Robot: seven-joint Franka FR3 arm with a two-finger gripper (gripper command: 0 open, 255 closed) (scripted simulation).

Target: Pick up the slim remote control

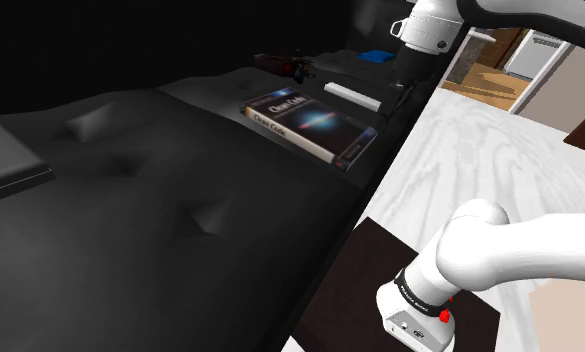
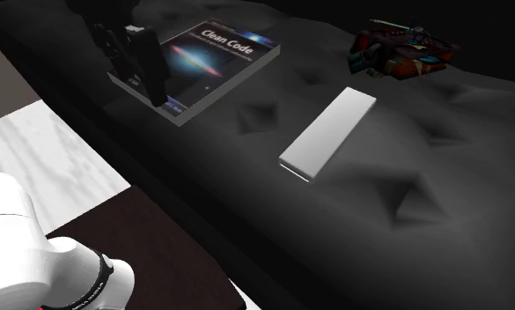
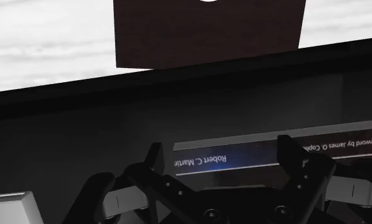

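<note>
The slim remote (image 2: 327, 132) is a pale grey flat slab lying on the dark tufted cushion (image 2: 405, 211), between a book and a toy. It also shows past the book in the shoulder view as a thin pale bar, the remote (image 1: 352, 94). My black gripper (image 2: 158, 92) hangs over the near corner of the "Clean Code" book (image 2: 213, 55), well to the second exterior view's left of the remote. In the wrist view the gripper (image 3: 222, 159) is open, its fingers (image 3: 154, 162) apart with the book's bottom edge beyond them. A pale slab corner (image 3: 6, 207) shows beside the hand.
A dark red and black toy (image 2: 400, 48) lies beyond the remote. A blue object (image 1: 377, 56) sits at the cushion's far end. The dark brown stand (image 2: 158, 238) and a pale marbled floor (image 1: 480, 150) border the cushion's edge.
</note>
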